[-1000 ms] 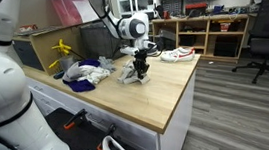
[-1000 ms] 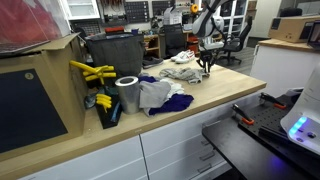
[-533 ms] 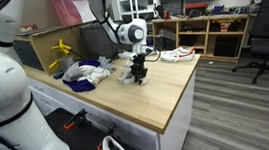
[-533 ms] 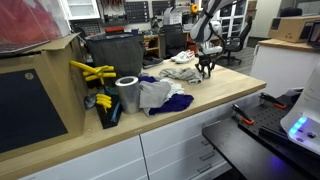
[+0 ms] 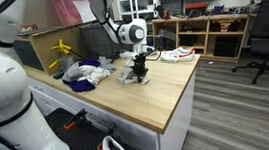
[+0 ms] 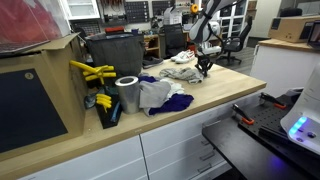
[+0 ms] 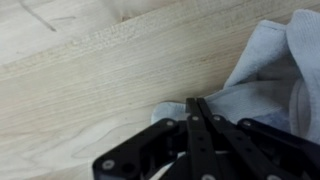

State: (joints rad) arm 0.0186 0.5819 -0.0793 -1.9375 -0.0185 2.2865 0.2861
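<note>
Though parted earlier | hand point(image 7: 193, 103) pressed closed | at grey cloth point(image 7: 270, 60) edge

light grey cloth point(image 7: 270, 70), pale wood-grain table point(image 7: 90, 70)

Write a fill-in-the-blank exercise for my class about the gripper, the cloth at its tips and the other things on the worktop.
1. The gripper has its jaws ___.
2. The pale cloth at its tips lies on a ___ countertop.
3. In an exterior view, the tools beside the silver roll are ___ in colour.

Missing words: shut; wooden; yellow.
</note>
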